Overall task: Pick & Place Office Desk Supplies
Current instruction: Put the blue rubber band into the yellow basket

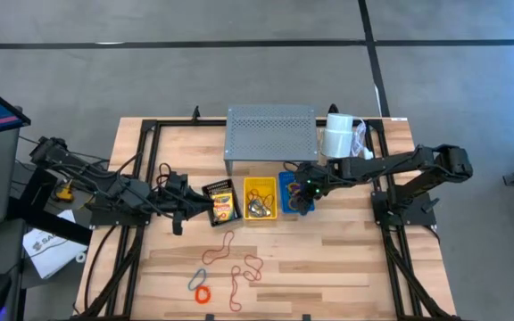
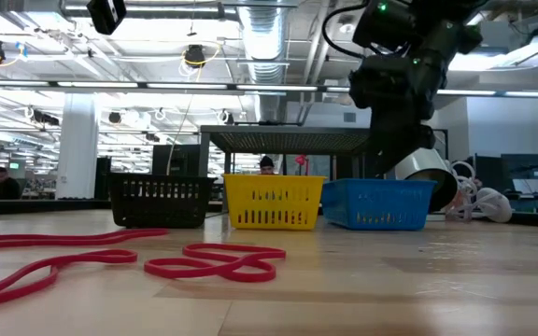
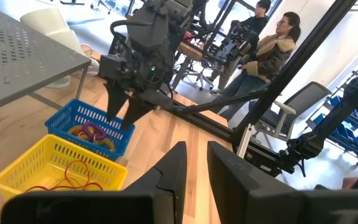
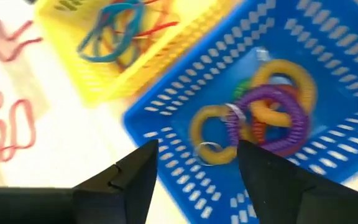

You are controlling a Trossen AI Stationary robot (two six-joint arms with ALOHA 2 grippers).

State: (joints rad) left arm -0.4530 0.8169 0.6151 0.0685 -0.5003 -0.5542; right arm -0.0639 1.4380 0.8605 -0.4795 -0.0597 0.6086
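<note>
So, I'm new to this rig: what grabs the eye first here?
Three small baskets in a row before the grey riser: black, yellow, blue. The right gripper hangs over the blue one, jaws open above coiled rings. Red rubber-band loops sprawl on the near table.

The right gripper [image 1: 303, 194] hangs over the blue basket [image 1: 294, 193], pointing down into it, fingers [image 4: 135, 177] spread apart with nothing between them. Its arm reaches in from the basket's right. The left gripper [image 1: 205, 207] waits to the basket's left, high, fingers [image 3: 173, 171] nearly together, empty.
</note>
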